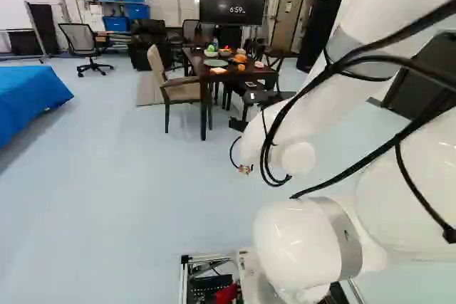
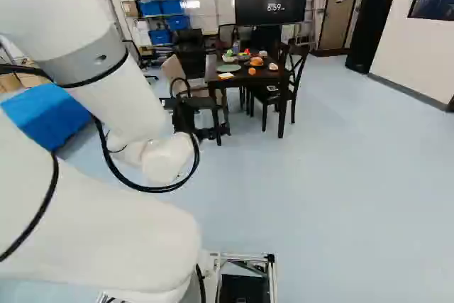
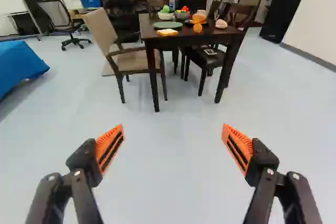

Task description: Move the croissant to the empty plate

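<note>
Bright, even indoor light across pale floor [image 3: 168, 145] in all three views. White glare on my arm [image 1: 296, 247], surface detail nearly washed out. Soft, faint shadows beneath table [image 3: 181, 40] and along foot of blue cover [image 1: 28, 97]. Bright patches on back wall [image 2: 191, 4]. Pale digits glow on dark screen [image 1: 231, 1].

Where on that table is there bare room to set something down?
Bare tabletop shows between the flat yellow item and the orange ball. The green plate looks bare too. It's crowded behind that plate, where two bowls sit close together.
</note>
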You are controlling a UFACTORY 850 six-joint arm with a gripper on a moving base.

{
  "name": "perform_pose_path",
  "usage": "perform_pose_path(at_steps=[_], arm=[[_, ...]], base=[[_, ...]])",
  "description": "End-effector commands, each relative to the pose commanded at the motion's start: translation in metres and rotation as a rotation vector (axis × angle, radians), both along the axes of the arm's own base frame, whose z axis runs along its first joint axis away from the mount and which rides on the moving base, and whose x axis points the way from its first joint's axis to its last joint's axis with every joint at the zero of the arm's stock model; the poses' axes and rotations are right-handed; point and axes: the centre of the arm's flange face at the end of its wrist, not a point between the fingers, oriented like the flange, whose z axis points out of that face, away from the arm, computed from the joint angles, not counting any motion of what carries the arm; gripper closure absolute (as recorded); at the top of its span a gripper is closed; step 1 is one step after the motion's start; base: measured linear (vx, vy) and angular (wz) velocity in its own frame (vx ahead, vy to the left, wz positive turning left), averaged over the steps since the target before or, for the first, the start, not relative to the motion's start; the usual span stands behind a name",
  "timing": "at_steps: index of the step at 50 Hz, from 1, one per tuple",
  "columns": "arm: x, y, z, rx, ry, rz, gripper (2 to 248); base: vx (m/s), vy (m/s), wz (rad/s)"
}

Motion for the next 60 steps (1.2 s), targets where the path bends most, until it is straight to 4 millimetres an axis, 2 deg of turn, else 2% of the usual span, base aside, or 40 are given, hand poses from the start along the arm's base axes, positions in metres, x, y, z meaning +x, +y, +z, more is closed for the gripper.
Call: perform_pose_path(at_steps=[40, 60], arm=[[0.0000, 0.0000, 0.0000, 0.000, 0.000, 0.000, 3], [0.0000, 0.0000, 0.0000, 0.000, 0.000, 0.000, 3]], base=[[0.001, -0.002, -0.002], [0.092, -0.017, -0.005]])
